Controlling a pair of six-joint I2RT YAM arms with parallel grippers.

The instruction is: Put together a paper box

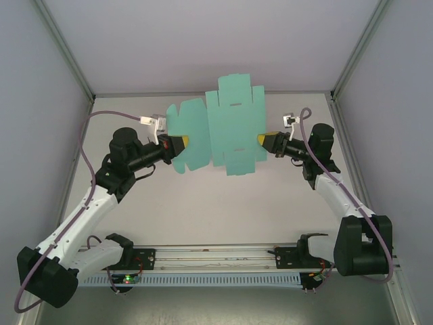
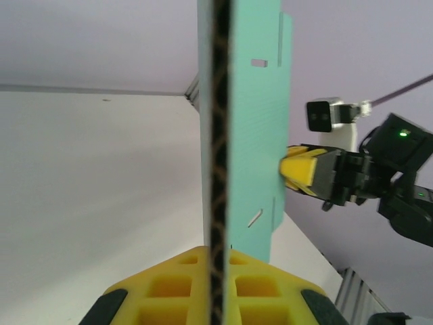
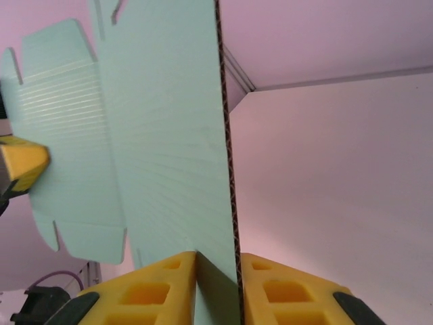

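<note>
— Where is the paper box (image 1: 226,128) sitting?
— I'm holding it flat in the air, with the tabletop (image 1: 223,210) well below it, so the flaps are hanging free for folding. My left end effector (image 1: 181,141) is clamping its left edge.
— And the right?
— The right end effector (image 1: 261,139) is straddling its right edge. It's not pinching yet.

I work in a robot lab test cell: a bare white table (image 1: 223,210) boxed in by plain grey panels (image 1: 27,135) on aluminium framing (image 1: 66,54), with a metal mounting rail (image 1: 216,254) and slotted cable duct (image 1: 216,279) along its near edge.
</note>
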